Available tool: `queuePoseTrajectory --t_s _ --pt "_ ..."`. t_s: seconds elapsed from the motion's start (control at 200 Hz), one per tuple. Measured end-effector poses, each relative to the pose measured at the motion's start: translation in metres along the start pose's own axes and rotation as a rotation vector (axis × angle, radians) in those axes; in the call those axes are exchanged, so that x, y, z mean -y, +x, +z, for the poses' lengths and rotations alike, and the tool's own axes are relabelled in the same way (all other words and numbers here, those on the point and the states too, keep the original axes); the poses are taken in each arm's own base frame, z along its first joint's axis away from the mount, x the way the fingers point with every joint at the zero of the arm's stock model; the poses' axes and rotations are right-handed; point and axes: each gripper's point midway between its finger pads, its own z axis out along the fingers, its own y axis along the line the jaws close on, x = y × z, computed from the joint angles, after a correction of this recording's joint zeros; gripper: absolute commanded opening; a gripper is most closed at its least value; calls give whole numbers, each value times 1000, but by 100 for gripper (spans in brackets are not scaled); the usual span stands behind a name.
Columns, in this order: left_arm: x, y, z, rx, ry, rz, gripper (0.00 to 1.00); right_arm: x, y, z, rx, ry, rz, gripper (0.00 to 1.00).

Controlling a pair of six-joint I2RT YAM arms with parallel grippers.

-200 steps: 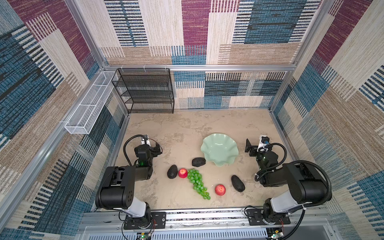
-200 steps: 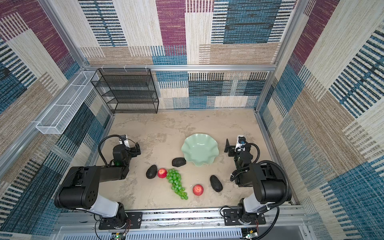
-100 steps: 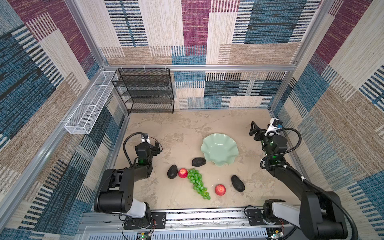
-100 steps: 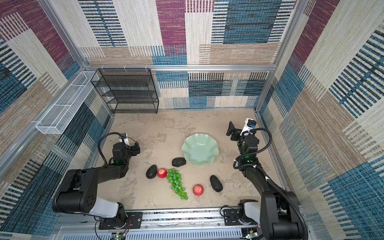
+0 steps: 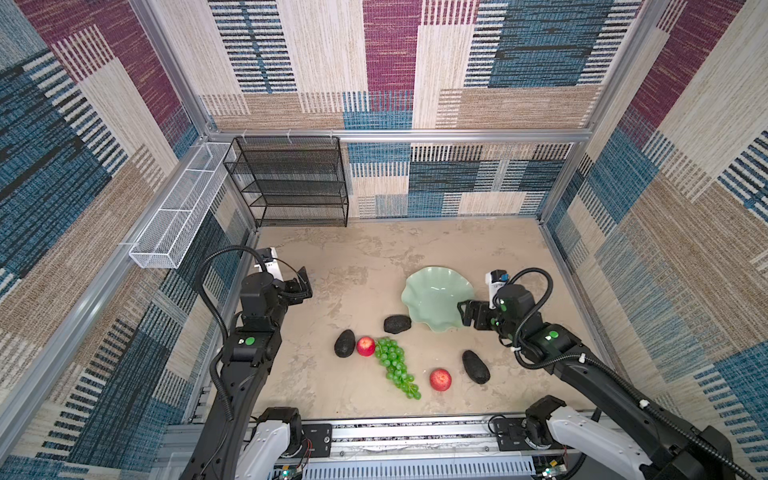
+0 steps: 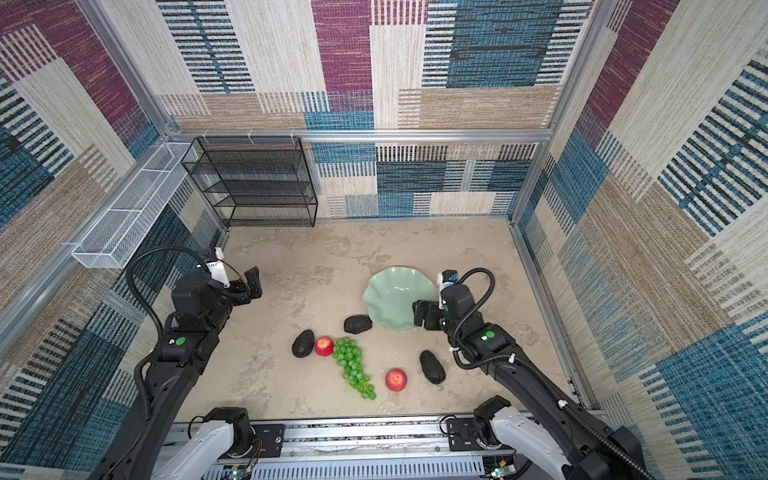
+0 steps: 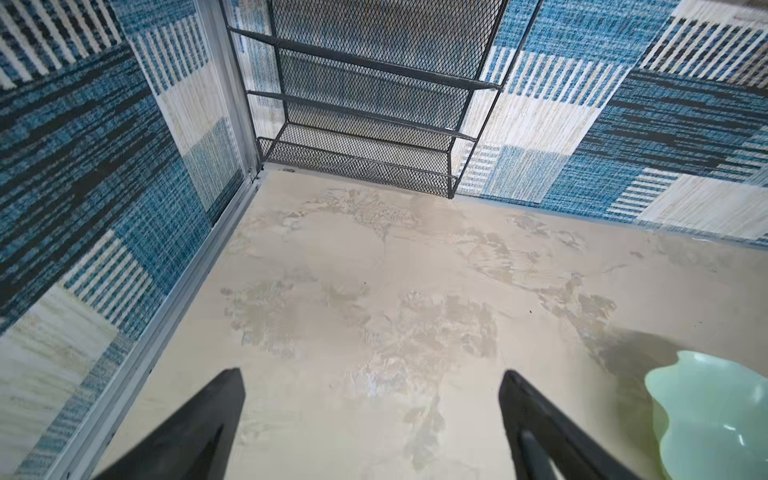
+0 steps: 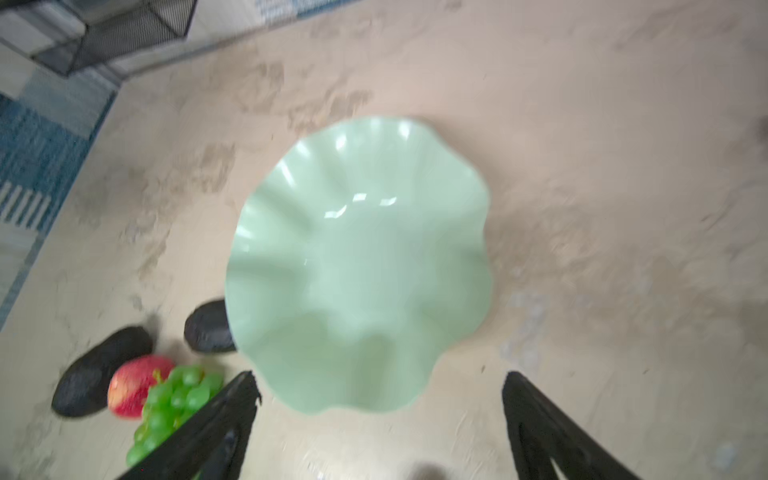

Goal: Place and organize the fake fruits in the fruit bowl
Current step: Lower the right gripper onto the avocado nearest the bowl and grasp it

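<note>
Right gripper (image 8: 379, 380): fingers spread wide, holding nothing; bowl (image 8: 357, 257) just ahead, near rim between them. Left gripper (image 7: 372, 376): same, bowl off to one side. Fruit (image 5: 365, 346) lies outside bowl.

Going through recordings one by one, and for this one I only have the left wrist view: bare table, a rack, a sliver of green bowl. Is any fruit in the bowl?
Observer: None. The fruit bowl is empty in both top views.
Operator: Where is the fruit, then?
Observer: All on the table; the nearest avocado lies right beside the bowl's rim.
Operator: What is the other arm doing?
Observer: The right gripper is at the bowl's edge, jaws open, holding nothing.
</note>
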Motion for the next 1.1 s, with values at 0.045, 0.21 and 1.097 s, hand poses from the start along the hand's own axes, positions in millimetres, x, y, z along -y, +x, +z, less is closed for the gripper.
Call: queuePoseTrajectory --t_s 0.045,0.21,1.097 --pt "-1 -1 -4 3 -3 -10 99 -5 13 -1 -42 23 5 94" --pt "-3 -2 -11 -20 -18 -32 99 -6 67 4 -194 156 8 94" --pt "-10 17 0 -113 -44 -57 99 18 107 4 -203 266 134 45"
